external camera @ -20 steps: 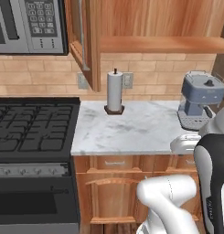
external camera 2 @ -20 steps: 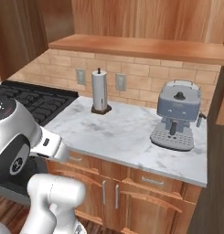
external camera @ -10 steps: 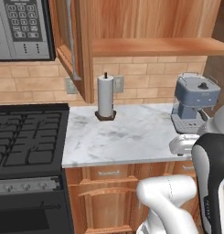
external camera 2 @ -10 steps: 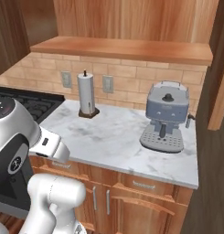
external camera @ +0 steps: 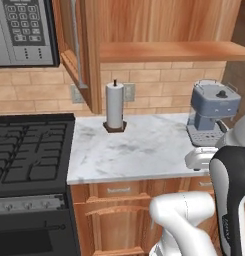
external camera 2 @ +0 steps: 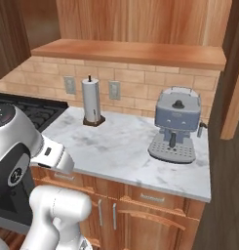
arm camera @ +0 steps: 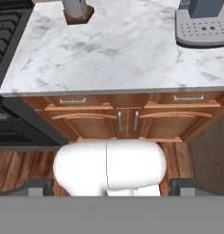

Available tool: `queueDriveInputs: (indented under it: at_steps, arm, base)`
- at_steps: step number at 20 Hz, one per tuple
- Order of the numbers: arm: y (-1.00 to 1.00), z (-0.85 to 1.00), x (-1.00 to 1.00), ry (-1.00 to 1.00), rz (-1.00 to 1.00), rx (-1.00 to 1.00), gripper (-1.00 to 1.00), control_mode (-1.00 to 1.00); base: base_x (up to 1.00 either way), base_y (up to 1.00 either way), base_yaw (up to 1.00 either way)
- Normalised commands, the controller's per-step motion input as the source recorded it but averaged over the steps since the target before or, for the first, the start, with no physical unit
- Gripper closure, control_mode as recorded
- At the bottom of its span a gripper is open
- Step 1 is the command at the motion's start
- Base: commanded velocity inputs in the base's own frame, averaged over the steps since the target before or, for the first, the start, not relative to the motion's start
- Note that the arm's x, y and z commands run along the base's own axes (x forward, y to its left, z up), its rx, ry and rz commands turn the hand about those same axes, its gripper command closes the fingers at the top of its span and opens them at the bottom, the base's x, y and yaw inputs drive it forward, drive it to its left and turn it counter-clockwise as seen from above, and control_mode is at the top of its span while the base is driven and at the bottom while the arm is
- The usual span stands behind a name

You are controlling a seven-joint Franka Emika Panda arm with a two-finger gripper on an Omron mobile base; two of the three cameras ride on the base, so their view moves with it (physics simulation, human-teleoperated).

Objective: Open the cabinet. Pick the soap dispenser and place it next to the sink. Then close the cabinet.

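1. When I look far to the left, I see the microwave (external camera: 21,30) up high and the black stove (external camera: 29,150) under it.
2. Next comes the cabinet (external camera: 164,50), up on the wall above the counter (external camera: 144,150). Its left door (external camera: 69,45) stands open, and the silver handle (external camera: 76,40) runs up and down on it.
3. Under that door, the paper roll (external camera: 114,105) stands up straight at the back of the counter, near the wall.
4. Well apart from the roll, on the right, sits the grey-blue coffee machine (external camera: 212,112).
5. My claw (arm camera: 111,186) is up higher than the counter top, out in front of the counter. Its tips (arm camera: 38,186) are wide apart, with nothing between them.
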Motion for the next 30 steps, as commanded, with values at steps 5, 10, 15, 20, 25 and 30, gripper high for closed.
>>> queueDriveInputs:
  at_steps: [5, 10, 15, 20, 25, 30]
  arm:
    - [0.0, 0.0, 0.0, 0.0, 0.0, 0.0, -1.0, 1.0]
    - [0.0, 0.0, 0.0, 0.0, 0.0, 0.0, -1.0, 1.0]
    - [0.0, 0.0, 0.0, 0.0, 0.0, 0.0, -1.0, 1.0]
    - [0.0, 0.0, 0.0, 0.0, 0.0, 0.0, -1.0, 1.0]
    - [0.0, 0.0, 0.0, 0.0, 0.0, 0.0, -1.0, 1.0]
    - [0.0, 0.0, 0.0, 0.0, 0.0, 0.0, -1.0, 1.0]
  base:
    - [0.27, -0.22, -0.17]
    - [0.3, -0.14, -0.19]
    - [0.45, -0.05, -0.02]
    - [0.46, 0.0, 0.02]
    - [0.2, -0.01, 0.07]
    - [0.01, 0.0, -0.01]
